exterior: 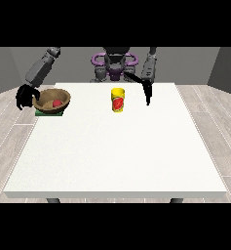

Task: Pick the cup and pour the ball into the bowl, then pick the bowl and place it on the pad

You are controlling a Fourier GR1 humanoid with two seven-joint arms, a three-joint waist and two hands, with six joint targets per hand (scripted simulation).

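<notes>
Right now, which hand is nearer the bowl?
Right. That hand, at the view's left, sits at the rim of the bowl, which rests on the green pad. The hand at the view's right hangs past the yellow cup, far from the bowl.

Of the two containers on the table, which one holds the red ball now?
The brown bowl at the view's left, on the green pad, holds the red ball; the yellow cup stands mid-table.

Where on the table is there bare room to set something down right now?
The whole near half of the table is bare, from the yellow cup to the front edge, and so is the right side beyond the hand at the view's right. The far left corner is crowded: bowl on the green pad, with the other hand beside it.
</notes>
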